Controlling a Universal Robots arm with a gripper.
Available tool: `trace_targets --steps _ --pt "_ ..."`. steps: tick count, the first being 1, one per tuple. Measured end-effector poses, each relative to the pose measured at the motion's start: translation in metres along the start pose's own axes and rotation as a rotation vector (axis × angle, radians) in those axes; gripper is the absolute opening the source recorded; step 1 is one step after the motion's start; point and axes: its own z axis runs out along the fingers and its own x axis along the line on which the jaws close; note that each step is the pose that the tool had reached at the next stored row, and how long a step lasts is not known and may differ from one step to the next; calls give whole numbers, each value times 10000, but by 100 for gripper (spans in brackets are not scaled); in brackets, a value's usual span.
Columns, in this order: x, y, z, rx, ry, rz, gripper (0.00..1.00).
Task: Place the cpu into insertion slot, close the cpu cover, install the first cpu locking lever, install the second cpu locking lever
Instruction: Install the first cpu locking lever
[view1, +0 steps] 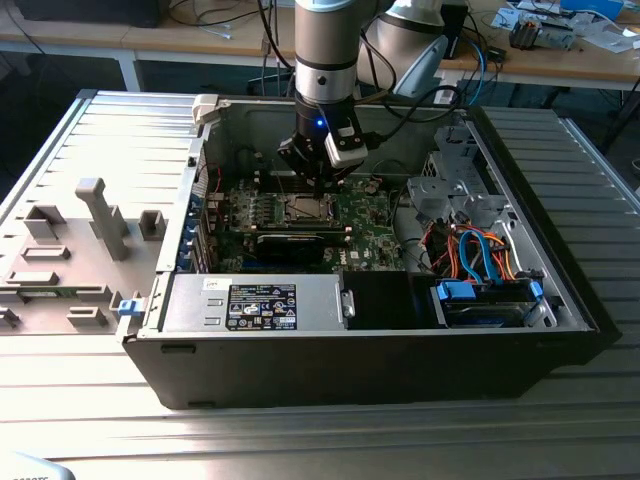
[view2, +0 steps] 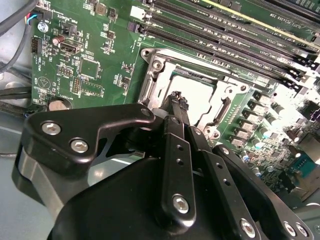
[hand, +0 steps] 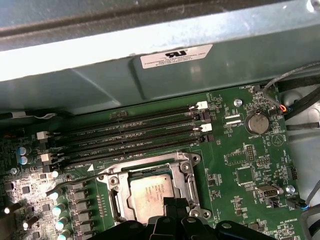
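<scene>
— What do we have closest to us?

— In the second wrist view, the gripper (view2: 176, 102) reaches down over the socket, its black fingers (view2: 175, 150) drawn narrow, tips close together just above the cpu (view2: 200, 97). We see nothing held between them.

— And the cpu itself?

— It lies flat in the insertion slot (hand: 150, 192); the first wrist view shows its silver-grey top (hand: 150, 192) framed by the cpu cover (hand: 186, 172), which sits down around it.

— Any lever?

— One thin locking lever (hand: 75, 181) sticks out from a corner of the cover, over the capacitors.

— Farther out?

— In the exterior view the arm (view1: 326, 50) stands upright over the motherboard (view1: 365, 215), inside the open computer case (view1: 400, 360).
</scene>
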Motion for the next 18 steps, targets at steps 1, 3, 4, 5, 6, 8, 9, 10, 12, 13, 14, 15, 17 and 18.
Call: trace_targets --steps 1,3,4,5,6,8,9,10,12,13,14,15,17,18 --pt "0 0 0 -1 0 -8 11" --pt "0 0 0 -1 0 -28 11" --pt "0 0 0 -2 0 -35 11" --pt "0 0 0 -1 0 -43 11" --pt "0 0 0 -2 0 -51 11" --pt "0 0 0 -2 -1 -72 11" --pt "0 0 0 -3 0 -82 11" --pt "0 0 0 -3 0 -91 11" --pt "0 0 0 -4 0 -113 11" --pt "0 0 0 -5 0 -127 11" --pt "0 0 0 -5 0 -142 11" --pt "0 0 0 -5 -1 -155 11" --pt "0 0 0 -6 0 -170 11" --pt "0 0 0 -7 -1 -184 11"
